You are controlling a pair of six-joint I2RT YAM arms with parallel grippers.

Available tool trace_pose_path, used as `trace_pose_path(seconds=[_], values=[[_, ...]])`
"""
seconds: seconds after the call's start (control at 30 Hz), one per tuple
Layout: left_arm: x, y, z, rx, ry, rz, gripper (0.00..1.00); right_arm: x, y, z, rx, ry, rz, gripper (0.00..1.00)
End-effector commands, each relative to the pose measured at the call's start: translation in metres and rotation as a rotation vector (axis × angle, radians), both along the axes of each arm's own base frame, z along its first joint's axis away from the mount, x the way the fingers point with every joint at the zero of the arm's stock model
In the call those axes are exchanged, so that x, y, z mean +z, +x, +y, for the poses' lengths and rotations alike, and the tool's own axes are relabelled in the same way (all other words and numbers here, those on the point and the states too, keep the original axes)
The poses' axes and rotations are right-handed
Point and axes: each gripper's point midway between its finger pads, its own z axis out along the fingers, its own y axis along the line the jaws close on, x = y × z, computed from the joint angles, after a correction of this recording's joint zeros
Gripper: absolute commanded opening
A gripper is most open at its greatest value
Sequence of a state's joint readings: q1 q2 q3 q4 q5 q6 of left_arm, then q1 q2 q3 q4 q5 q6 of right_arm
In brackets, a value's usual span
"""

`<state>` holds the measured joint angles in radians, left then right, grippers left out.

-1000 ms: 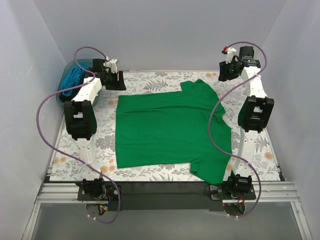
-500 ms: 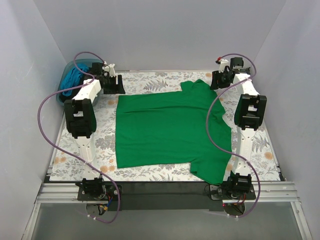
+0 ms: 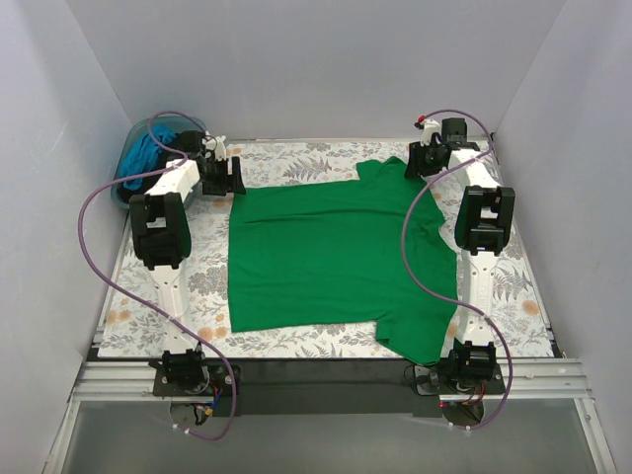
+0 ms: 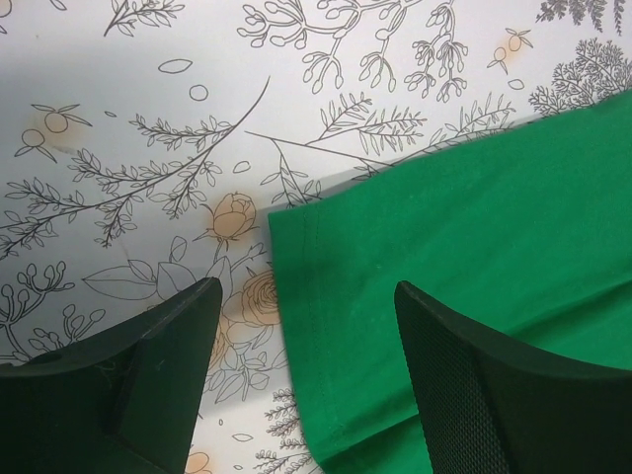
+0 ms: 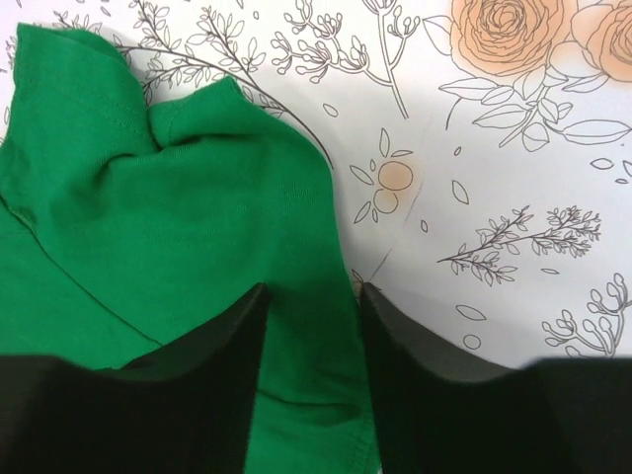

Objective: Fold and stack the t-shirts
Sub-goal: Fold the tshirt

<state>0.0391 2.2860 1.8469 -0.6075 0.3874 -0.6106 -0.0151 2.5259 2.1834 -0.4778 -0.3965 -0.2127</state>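
A bright green t-shirt (image 3: 336, 252) lies spread flat on the floral tablecloth (image 3: 296, 163). My left gripper (image 3: 229, 176) is open at the shirt's far left corner. In the left wrist view the gripper (image 4: 306, 286) straddles the hemmed corner of the green shirt (image 4: 444, 247), with one finger (image 4: 128, 385) over bare cloth. My right gripper (image 3: 420, 158) is open at the far right sleeve. In the right wrist view the gripper (image 5: 313, 288) has the bunched green sleeve (image 5: 178, 207) lying between its open jaws. A teal-blue shirt (image 3: 148, 150) lies in the tub.
A pale blue plastic tub (image 3: 124, 178) stands at the far left corner, just behind the left arm. Grey walls close in the table on three sides. Purple cables loop from both arms, the right one over the shirt.
The left gripper moved down to the shirt's far left corner. The right gripper moved left and lower onto the far sleeve. The shirt has not moved.
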Motion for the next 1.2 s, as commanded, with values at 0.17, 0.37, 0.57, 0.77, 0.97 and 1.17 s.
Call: trace_pose_path(seconds=[0.17, 0.37, 0.57, 0.77, 0.97, 1.17], values=[[0.005, 0.014, 0.005, 0.024, 0.018, -0.025, 0.68, 0.006, 0.01, 0.01, 0.003, 0.046, -0.033, 0.19], [0.002, 0.028, 0.007, 0.029, 0.028, -0.05, 0.64, 0.017, 0.011, 0.008, 0.005, 0.032, -0.057, 0.01], [-0.009, 0.036, 0.01, 0.025, 0.047, -0.052, 0.6, 0.025, 0.011, 0.008, 0.01, 0.029, -0.079, 0.01], [-0.01, 0.022, -0.007, -0.025, -0.035, -0.023, 0.46, 0.03, 0.011, 0.006, 0.014, 0.011, -0.092, 0.01], [-0.012, 0.011, -0.015, -0.053, -0.087, 0.001, 0.37, 0.033, 0.011, 0.005, 0.017, 0.006, -0.1, 0.01], [-0.01, 0.018, -0.016, -0.038, -0.094, -0.013, 0.26, 0.038, 0.012, 0.007, 0.023, 0.011, -0.109, 0.01]])
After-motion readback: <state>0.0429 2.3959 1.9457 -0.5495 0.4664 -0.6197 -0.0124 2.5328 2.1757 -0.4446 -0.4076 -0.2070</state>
